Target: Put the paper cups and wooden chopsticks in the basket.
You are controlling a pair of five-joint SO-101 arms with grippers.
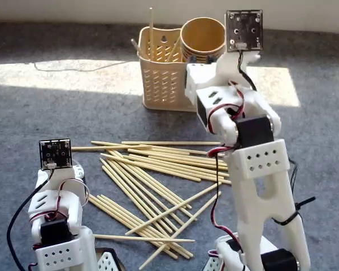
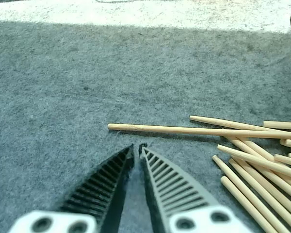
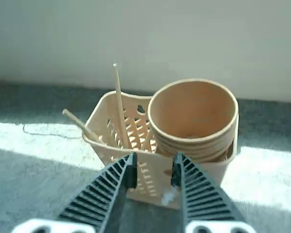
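- High view shows the cream perforated plastic basket (image 1: 164, 84) standing on the grey carpet (image 1: 73, 107). A nested stack of tan paper cups (image 1: 202, 36) sits upright inside it.
- Right wrist view has the right gripper (image 3: 153, 170) near the basket's (image 3: 104, 131) front wall, with its ribbed black fingers apart and nothing between them.
- The paper cups (image 3: 194, 116) are just beyond the right gripper's tips, inside the basket, with the open mouth of the top cup facing up.
- A few pale wooden chopsticks (image 3: 119, 102) stand in the basket beside the cups. One is nearly upright and another leans out over the rim, and both are farther from the right gripper than the near wall.
- Left wrist view has the left gripper (image 2: 138, 148) low over the carpet, its two tips drawn together and almost touching, gripping nothing.
- One loose wooden chopstick (image 2: 184, 129) lies flat on the carpet just ahead of the left gripper's tips, crosswise to the fingers and not touching them.
- The scattered pile of loose wooden chopsticks (image 1: 158, 169) lies on the carpet off to one side of the left gripper, between the two arms and well short of the basket.
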